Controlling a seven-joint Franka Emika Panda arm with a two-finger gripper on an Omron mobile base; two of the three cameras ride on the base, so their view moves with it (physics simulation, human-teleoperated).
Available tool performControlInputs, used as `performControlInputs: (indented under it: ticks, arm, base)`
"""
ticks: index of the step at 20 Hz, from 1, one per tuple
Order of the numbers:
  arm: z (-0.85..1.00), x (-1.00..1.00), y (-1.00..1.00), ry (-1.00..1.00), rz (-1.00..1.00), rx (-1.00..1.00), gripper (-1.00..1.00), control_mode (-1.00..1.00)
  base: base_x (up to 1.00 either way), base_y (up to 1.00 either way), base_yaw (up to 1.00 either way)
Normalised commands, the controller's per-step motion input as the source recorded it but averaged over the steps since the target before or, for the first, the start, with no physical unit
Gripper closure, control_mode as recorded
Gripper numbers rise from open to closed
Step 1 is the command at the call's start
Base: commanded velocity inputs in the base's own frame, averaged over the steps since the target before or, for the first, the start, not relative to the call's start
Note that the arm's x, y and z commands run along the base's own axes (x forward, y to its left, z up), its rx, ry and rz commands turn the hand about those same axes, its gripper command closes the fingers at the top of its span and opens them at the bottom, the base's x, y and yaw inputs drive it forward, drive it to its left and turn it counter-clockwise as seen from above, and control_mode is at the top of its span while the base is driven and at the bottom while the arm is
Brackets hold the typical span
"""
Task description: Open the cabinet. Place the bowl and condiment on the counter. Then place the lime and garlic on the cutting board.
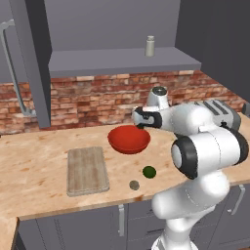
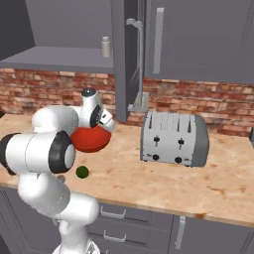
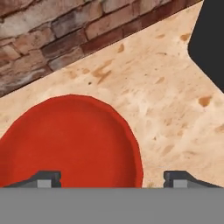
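Observation:
The red bowl [image 1: 128, 139] [image 2: 92, 140] [image 3: 70, 140] rests on the tan counter [image 1: 44, 146]. My gripper [image 1: 140, 119] [image 3: 111, 179] hovers just over the bowl's right rim. It is open, and its fingertips [image 3: 43, 178] stand wide apart on either side of that rim. The cabinet [image 1: 36, 58] is open, and the condiment [image 1: 150, 46] [image 2: 105, 47], a small grey shaker, stands on its shelf. The cutting board [image 1: 87, 170] lies bare, left of the bowl. The lime [image 1: 149, 171] [image 2: 82, 171] and the garlic [image 1: 134, 185] lie on the counter near its front edge.
A silver toaster [image 2: 173, 138] stands on the counter to the right of the bowl. The open cabinet door [image 2: 134, 64] juts out edge-on above it. A brick wall [image 1: 97, 97] backs the counter. A dark object [image 3: 210, 39] cuts into the hand view's upper right corner.

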Motion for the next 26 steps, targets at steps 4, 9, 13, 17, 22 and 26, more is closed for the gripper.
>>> performControlInputs:
  ticks: [4, 9, 13, 17, 22, 26]
  arm:
    - [1.0, -0.69, 0.15, 0.08, 0.05, -0.14, -1.0, -1.0]
    - [0.44, -0.75, 0.38, 0.09, 0.06, -0.23, -1.0, -1.0]
    - [0.87, -0.78, 0.0, -0.04, 0.15, -0.22, -1.0, -1.0]
    - [1.0, -0.62, 0.0, -0.12, 0.18, -0.22, -1.0, -1.0]
    - [0.89, -0.23, 0.0, -0.11, 0.12, -0.16, -1.0, -1.0]
    - [0.33, -0.44, 0.03, -0.16, 0.06, -0.12, -1.0, -1.0]
  base:
    - [0.0, 0.0, 0.0]
    - [0.0, 0.0, 0.0]
    - [0.0, 0.0, 0.0]
    - [0.0, 0.0, 0.0]
    - [0.0, 0.0, 0.0]
    - [0.0, 0.0, 0.0]
